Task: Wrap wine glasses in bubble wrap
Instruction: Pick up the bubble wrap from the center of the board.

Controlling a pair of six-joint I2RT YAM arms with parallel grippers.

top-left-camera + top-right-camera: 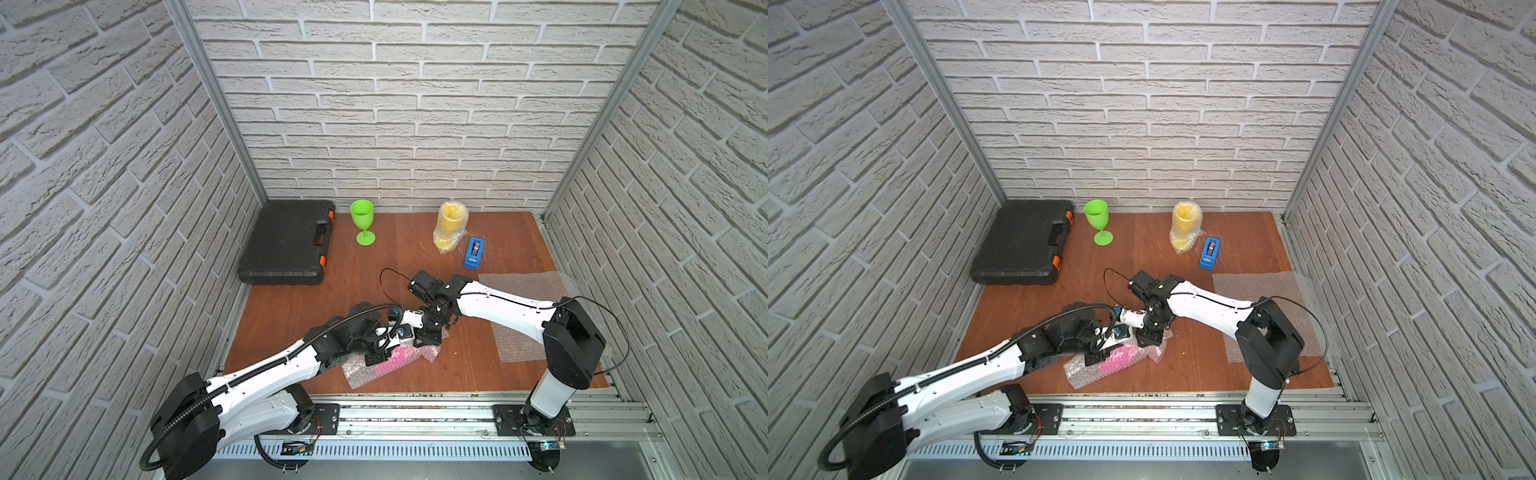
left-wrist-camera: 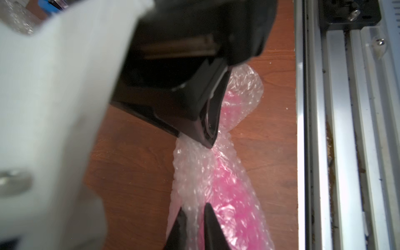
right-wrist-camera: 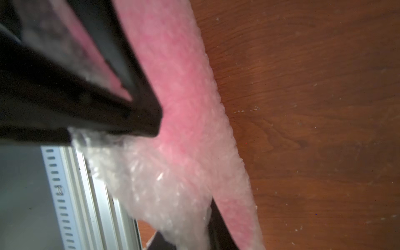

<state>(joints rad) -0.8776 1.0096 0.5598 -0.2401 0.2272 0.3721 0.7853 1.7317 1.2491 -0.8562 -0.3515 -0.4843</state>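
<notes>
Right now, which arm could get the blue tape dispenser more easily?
Probably right. The blue tape dispenser stands on the right arm's side, just beyond it. The left arm would have to reach over the wrapped pink goblet and the right arm.

Closed black tool case (image 1: 286,243), blue tape dispenser (image 1: 473,253), brown wooden tabletop (image 1: 291,316)

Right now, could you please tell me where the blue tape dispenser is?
In both top views the blue tape dispenser sits on the table's right half, just right of the wrapped yellow goblet and beyond the flat bubble wrap sheet.
</notes>
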